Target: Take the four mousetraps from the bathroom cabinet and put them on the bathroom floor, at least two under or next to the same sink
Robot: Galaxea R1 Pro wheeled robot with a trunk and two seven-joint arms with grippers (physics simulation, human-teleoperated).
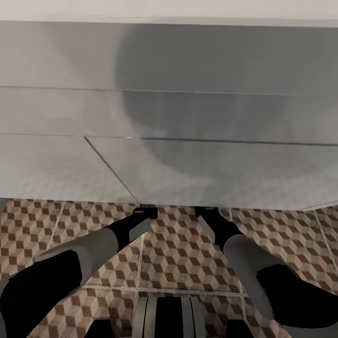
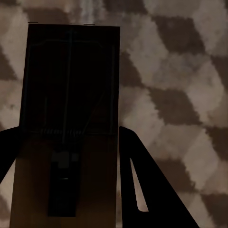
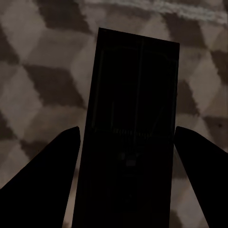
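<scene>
Pale off-white flat strip (image 1: 169, 9) along the far edge of the head view, full width, straight lower border. Can't tell if wall or ledge. Large round soft grey shadow (image 1: 197, 94) just below it, right of centre, darkest near the top and fading downward. Small plain grey sliver (image 1: 3, 203) at the left edge, about mid-height; too small to identify.

The sink (image 1: 169, 117) panels looked smooth, white, faintly glossy. The bathroom floor (image 1: 188, 253) tiles were matt, printed. Each mousetrap (image 2: 71, 118) (image 3: 130, 133) was dark wood with thin metal wire.
</scene>
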